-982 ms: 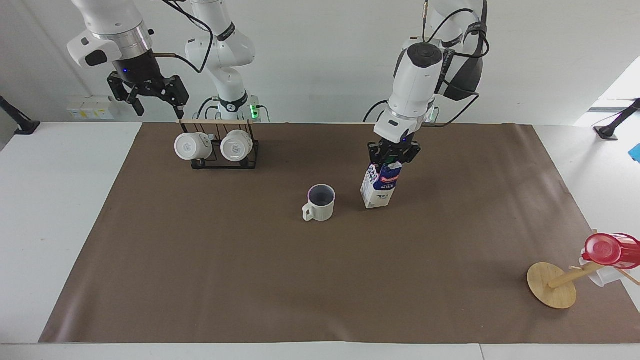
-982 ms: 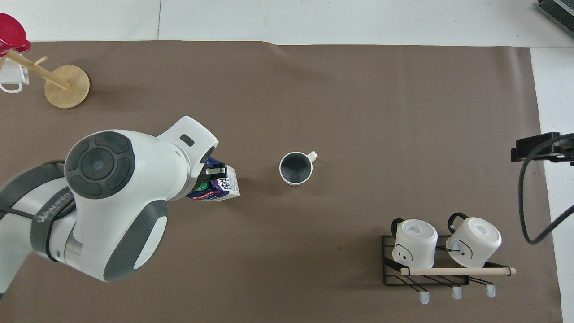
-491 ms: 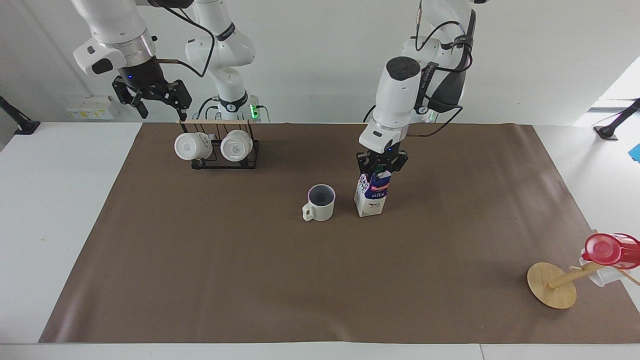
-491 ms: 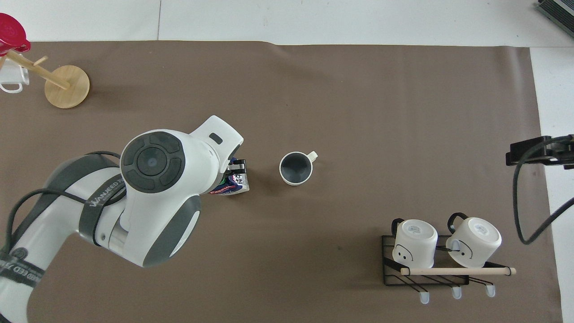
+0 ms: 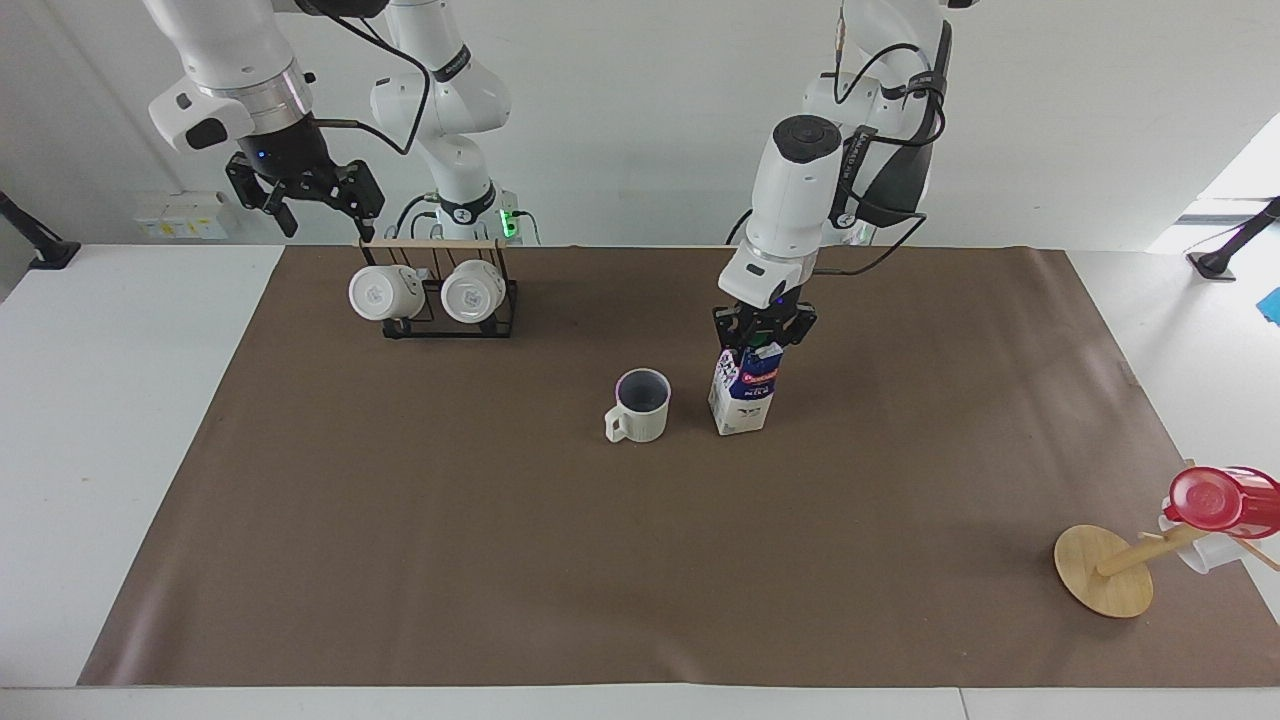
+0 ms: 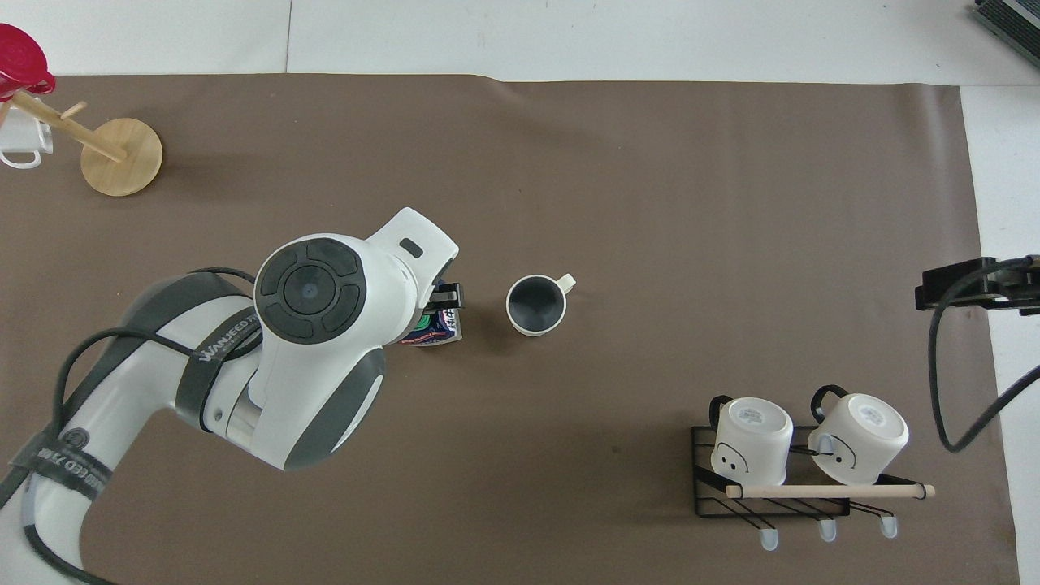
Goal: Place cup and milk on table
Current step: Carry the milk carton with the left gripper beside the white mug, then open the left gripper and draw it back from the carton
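Milk (image 5: 745,393), its carton reading "MILK", stands beside the cup (image 5: 640,405); left gripper (image 5: 763,335) at its top, grip unclear.

We see a plain white wall (image 5: 620,120) rising at the robots' end of the room, evenly lit. Bright daylight spills in at the left arm's end (image 5: 1240,180). A white socket box (image 5: 180,215) sits low on the wall at the right arm's end, beside a black clamp (image 5: 35,245).

The milk (image 5: 745,392) stands on the table (image 5: 400,560) just beside the cup (image 5: 640,405), toward the left arm's end.
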`<action>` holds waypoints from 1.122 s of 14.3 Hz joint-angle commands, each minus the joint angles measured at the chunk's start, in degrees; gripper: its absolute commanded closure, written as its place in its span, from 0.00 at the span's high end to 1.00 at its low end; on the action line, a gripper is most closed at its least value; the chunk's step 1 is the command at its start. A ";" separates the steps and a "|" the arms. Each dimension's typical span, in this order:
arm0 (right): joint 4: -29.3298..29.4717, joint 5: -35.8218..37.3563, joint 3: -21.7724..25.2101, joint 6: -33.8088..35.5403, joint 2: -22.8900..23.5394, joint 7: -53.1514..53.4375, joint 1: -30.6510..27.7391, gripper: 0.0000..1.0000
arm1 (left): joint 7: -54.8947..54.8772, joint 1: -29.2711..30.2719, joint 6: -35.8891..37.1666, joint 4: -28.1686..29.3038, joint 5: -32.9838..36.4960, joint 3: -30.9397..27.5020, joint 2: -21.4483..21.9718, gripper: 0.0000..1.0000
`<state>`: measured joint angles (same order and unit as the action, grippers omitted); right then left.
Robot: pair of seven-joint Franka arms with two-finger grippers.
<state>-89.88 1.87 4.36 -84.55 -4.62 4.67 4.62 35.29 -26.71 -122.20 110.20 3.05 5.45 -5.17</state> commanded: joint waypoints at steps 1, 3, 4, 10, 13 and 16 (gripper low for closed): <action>2.52 0.07 -0.67 2.37 1.19 -2.03 -1.37 1.00 | 0.75 -0.97 1.17 -2.62 1.26 -0.70 -0.98 1.00; 2.78 -0.02 -0.76 3.16 1.28 -2.12 -1.11 1.00 | 0.40 -0.89 3.97 -4.63 1.17 -0.70 -0.89 1.00; 2.69 -0.45 -0.76 2.64 1.37 -2.12 -1.19 1.00 | 0.31 -0.63 6.25 -5.86 1.00 -0.61 -0.63 1.00; 1.02 -0.72 -0.58 1.23 0.40 -1.51 -1.11 1.00 | -3.62 2.79 17.86 -10.54 0.82 -1.67 2.97 1.00; 1.02 -0.63 -0.58 1.23 0.40 -1.86 -1.11 1.00 | -11.54 6.92 21.56 -10.88 0.73 -1.75 5.43 1.00; 1.02 -0.72 -0.58 1.15 0.40 -1.59 -1.11 1.00 | -20.75 12.10 26.65 -14.21 0.73 -1.84 5.96 1.00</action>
<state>-88.85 1.84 4.21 -83.08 -4.29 4.65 4.62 20.13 -17.75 -99.39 98.47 3.11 3.18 0.38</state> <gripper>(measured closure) 0.000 0.000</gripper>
